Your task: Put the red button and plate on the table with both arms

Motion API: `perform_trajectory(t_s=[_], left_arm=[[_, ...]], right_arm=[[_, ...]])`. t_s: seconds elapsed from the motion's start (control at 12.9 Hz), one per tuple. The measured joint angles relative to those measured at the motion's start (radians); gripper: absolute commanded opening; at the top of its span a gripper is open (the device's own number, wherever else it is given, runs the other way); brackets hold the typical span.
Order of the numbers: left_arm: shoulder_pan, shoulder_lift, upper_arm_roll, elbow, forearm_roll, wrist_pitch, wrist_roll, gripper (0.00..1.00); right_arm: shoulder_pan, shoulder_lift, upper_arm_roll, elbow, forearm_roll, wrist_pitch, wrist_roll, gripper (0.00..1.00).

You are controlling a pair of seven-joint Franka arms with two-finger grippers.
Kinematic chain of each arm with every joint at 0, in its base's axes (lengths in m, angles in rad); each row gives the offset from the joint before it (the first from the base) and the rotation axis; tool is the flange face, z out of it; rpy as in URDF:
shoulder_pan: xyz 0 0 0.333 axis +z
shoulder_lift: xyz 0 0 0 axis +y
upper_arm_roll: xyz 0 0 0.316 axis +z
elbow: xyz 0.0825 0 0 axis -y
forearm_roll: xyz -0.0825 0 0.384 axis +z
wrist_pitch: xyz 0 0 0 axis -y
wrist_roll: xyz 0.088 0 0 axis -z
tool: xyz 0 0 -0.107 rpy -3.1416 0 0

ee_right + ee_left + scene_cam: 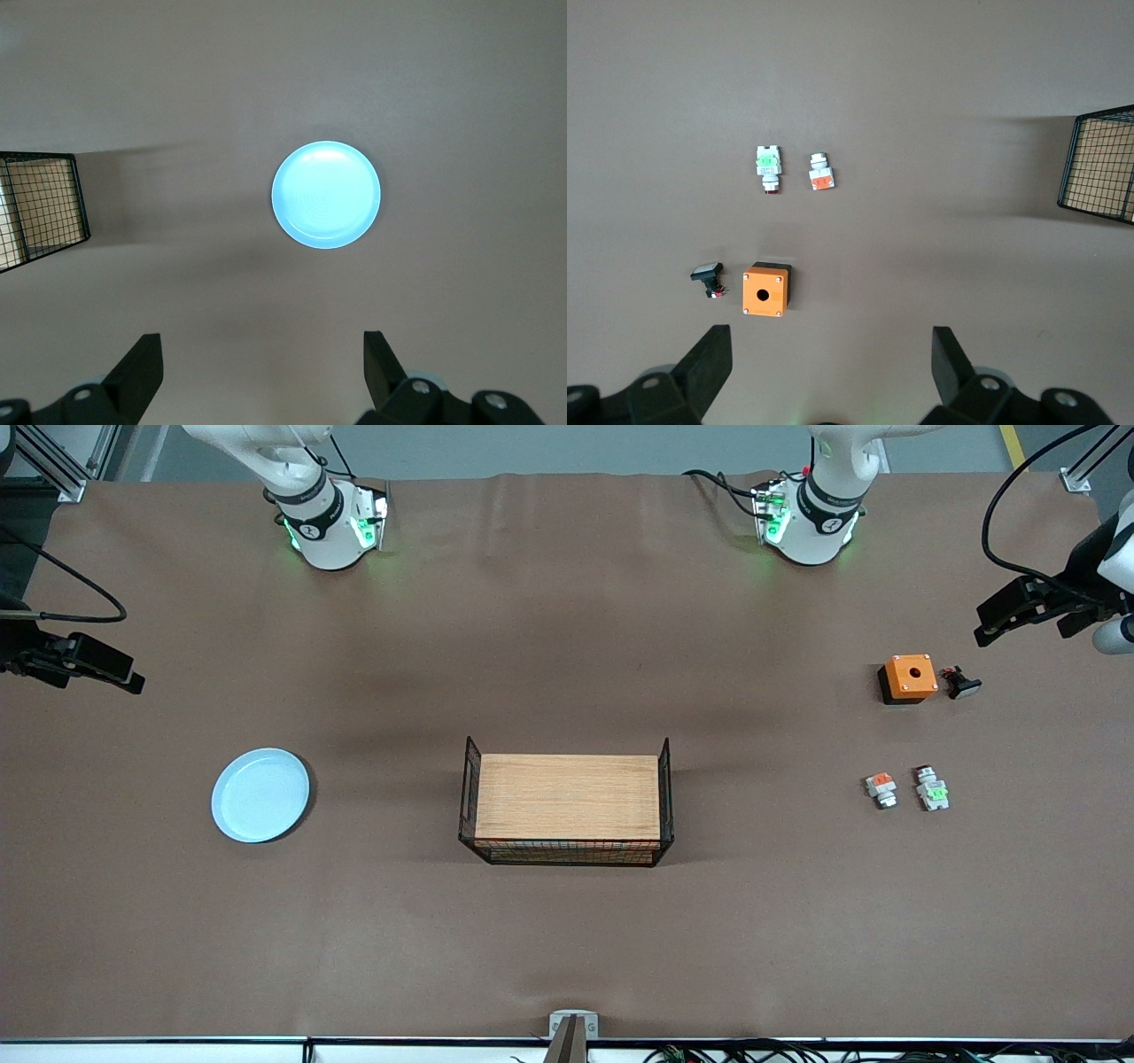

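The red button (931, 788), white with a green block and a dark-red cap, lies on the brown table (567, 646) toward the left arm's end. It also shows in the left wrist view (769, 165). The pale blue plate (260, 794) lies flat on the table toward the right arm's end and shows in the right wrist view (326, 195). My left gripper (985, 632) hangs open and empty over bare table beside the orange box; its jaws (831, 354) stand wide apart. My right gripper (131, 682) hangs open and empty (263, 359) over bare table by the plate.
A wooden board framed by black wire mesh (567, 802) stands mid-table. A similar part with an orange block (881, 789) lies beside the button. An orange box with a hole (908, 677) and a small black part (960, 684) lie farther from the front camera.
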Motion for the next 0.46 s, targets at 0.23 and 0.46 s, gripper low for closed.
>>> perform_trajectory(t_s=[0.23,0.46], left_arm=[[0.0,0.0,0.0,0.003,0.0,0.0,0.001,0.99],[0.0,0.0,0.0,0.003,0.0,0.0,0.016,0.99]], right_arm=[[0.0,0.001,0.001,0.006,-0.001,0.0,0.0,1.0],[0.0,0.001,0.001,0.009,-0.002,0.0,-0.001,1.0]])
